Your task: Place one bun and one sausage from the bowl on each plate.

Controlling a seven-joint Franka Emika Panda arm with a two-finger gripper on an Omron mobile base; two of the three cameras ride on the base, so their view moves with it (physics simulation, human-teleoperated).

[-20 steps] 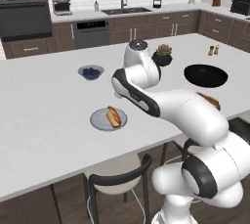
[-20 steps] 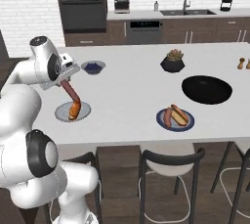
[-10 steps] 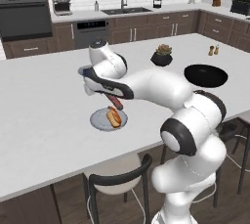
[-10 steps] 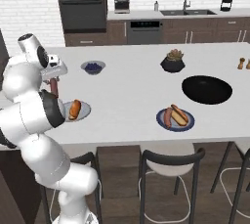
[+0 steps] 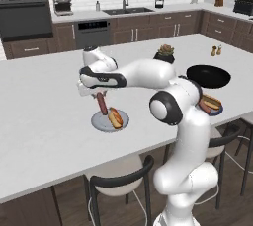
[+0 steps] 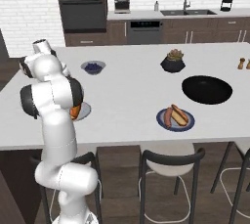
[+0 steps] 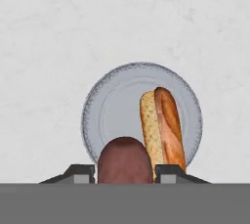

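Note:
My gripper point(image 5: 100, 94) is shut on a dark red sausage point(image 5: 102, 104) that hangs upright just above the pale grey plate point(image 5: 100, 123). A bun point(image 5: 115, 118) lies on the right half of that plate. In the hand view the sausage point(image 7: 125, 167) sits between the fingertips of the gripper point(image 7: 125, 172), over the plate point(image 7: 114, 113) and left of the bun point(image 7: 163, 125). The black bowl point(image 5: 208, 76) stands far to the right and looks empty point(image 6: 207, 89). The blue-rimmed plate point(image 6: 186, 124) holds a bun point(image 6: 180, 114) and a sausage point(image 6: 168, 116).
A small bowl of blue berries point(image 6: 93, 66) and a black pot with a succulent point(image 6: 173, 61) stand further back on the counter. Two shakers point(image 6: 242, 63) are at the far right. Stools point(image 5: 118, 180) line the counter's near edge.
The arm has swung its elbow round and the gripper has come down a little, bringing the sausage closer to the pale grey plate. Plates and bowl have not moved.

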